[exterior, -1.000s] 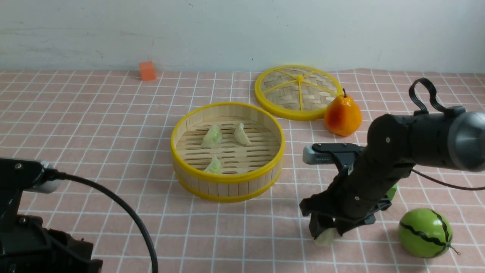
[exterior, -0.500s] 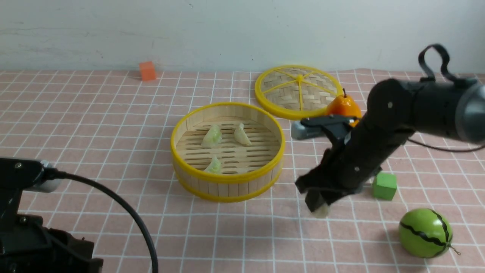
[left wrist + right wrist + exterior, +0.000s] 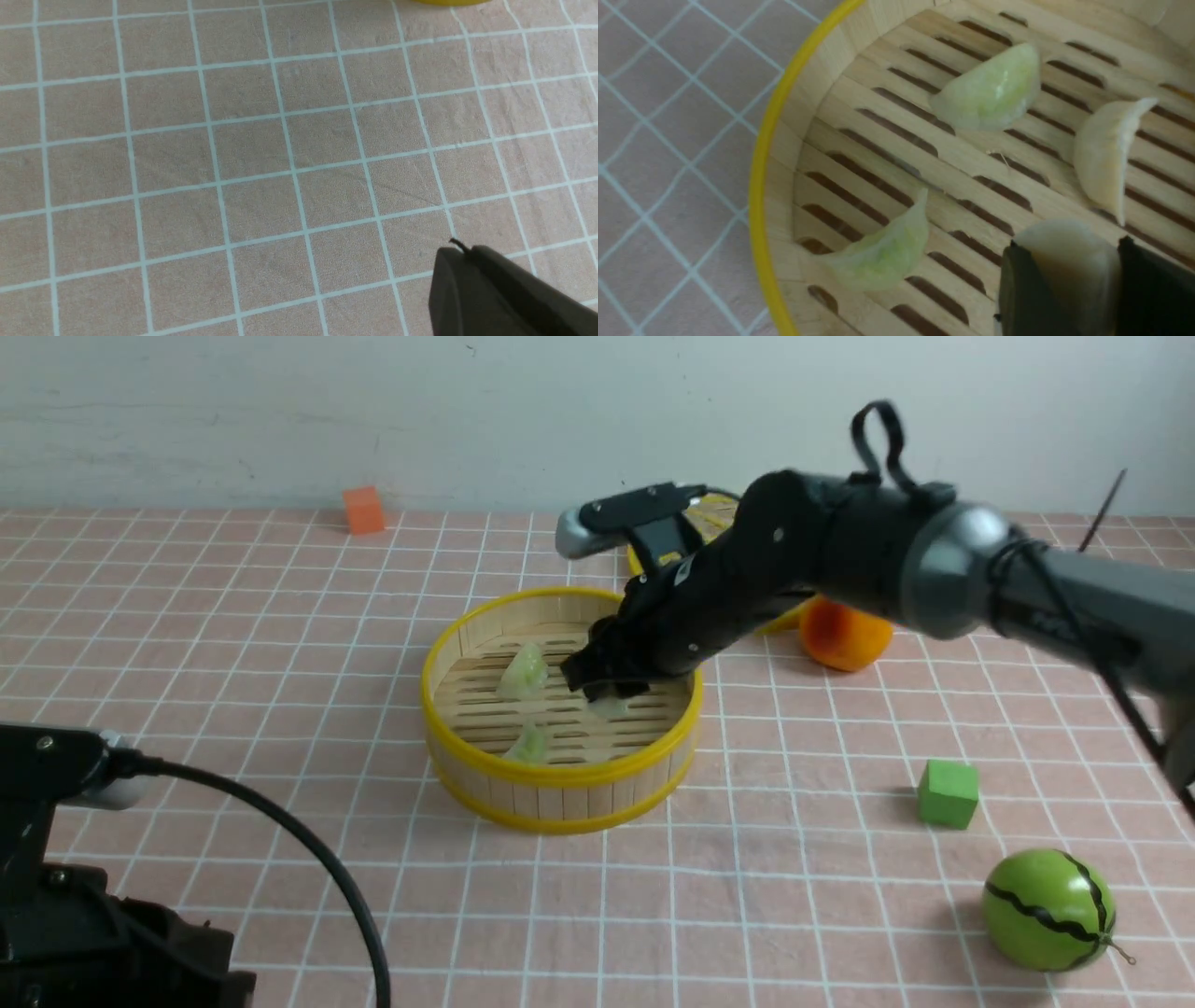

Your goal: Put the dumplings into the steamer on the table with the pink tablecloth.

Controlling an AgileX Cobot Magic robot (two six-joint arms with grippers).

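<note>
Centre frame, the right gripper (image 3: 607, 689) grasps a whitish dumpling (image 3: 611, 707) inside the steamer (image 3: 560, 784) on the pink tablecloth (image 3: 233, 616). Two green dumplings (image 3: 990, 93) (image 3: 882, 254) and a second whitish dumpling (image 3: 1104, 158) lie on its slats. The left gripper (image 3: 467, 270), lower right of its wrist view, is clenched.
</note>
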